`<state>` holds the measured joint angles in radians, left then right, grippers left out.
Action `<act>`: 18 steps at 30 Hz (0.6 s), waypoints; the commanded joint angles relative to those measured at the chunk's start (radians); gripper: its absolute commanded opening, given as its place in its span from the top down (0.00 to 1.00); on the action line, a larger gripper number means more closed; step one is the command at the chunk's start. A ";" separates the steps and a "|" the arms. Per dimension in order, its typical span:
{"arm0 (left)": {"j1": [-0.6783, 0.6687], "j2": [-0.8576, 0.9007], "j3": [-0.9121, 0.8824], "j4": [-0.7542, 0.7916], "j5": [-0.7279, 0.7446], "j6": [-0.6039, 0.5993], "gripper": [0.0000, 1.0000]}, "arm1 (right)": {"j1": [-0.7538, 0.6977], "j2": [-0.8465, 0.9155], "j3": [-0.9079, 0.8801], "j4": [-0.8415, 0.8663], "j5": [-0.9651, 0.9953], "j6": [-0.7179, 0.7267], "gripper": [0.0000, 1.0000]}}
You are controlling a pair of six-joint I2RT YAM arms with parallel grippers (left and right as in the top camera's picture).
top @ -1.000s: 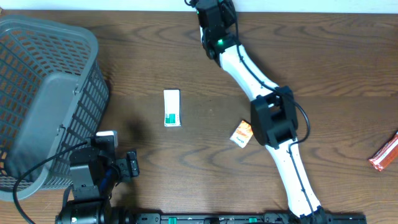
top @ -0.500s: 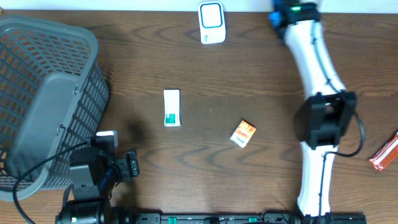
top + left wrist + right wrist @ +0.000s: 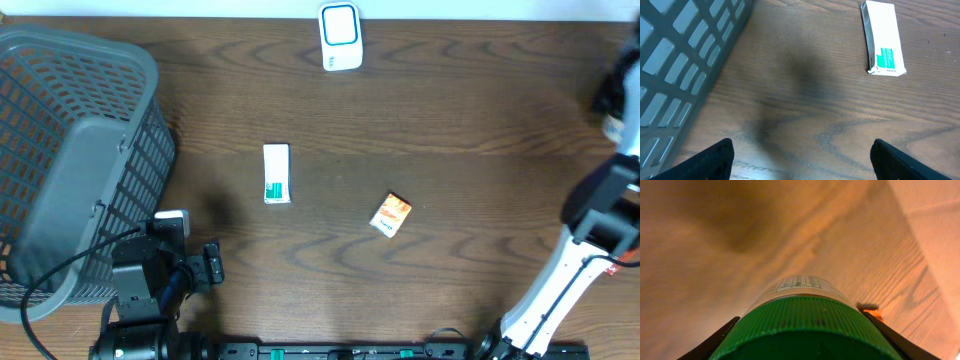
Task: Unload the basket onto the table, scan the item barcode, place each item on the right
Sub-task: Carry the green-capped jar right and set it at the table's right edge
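In the right wrist view my right gripper [image 3: 802, 340] is shut on a jar with a ribbed green cap [image 3: 805, 317] and a printed label on its pale body; the dark fingers [image 3: 715, 340] press on both sides of the cap. Overhead, the right arm [image 3: 598, 205] stands at the table's far right edge, its gripper partly cut off by the frame. The white-and-blue scanner [image 3: 340, 37] stands at the back edge, uncovered. My left gripper [image 3: 802, 162] is open over bare wood near the front left [image 3: 200, 265], holding nothing.
A grey mesh basket [image 3: 70, 160] fills the left side, and its wall shows in the left wrist view [image 3: 685, 60]. A white-and-green box [image 3: 276, 173] [image 3: 884, 37] and a small orange packet [image 3: 391, 214] lie mid-table. An orange scrap [image 3: 872, 313] shows beside the jar.
The right arm has swung from the back centre, over the scanner, out to the far right edge, uncovering the scanner. The left arm has not moved.
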<state>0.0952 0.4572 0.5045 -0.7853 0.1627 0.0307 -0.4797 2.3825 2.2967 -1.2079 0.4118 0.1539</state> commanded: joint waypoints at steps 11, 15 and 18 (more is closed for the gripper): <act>-0.002 -0.002 0.000 0.000 0.009 0.014 0.12 | -0.185 -0.007 -0.247 0.153 -0.187 0.060 0.42; -0.002 -0.002 0.000 0.000 0.009 0.014 0.12 | -0.199 -0.010 -0.234 0.148 -0.212 0.059 0.06; -0.002 -0.002 0.000 0.000 0.009 0.014 0.12 | -0.200 -0.023 -0.198 0.120 -0.212 0.060 0.01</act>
<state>0.0952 0.4572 0.5041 -0.7853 0.1627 0.0307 -0.6758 2.3821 2.0502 -1.0687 0.2123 0.2012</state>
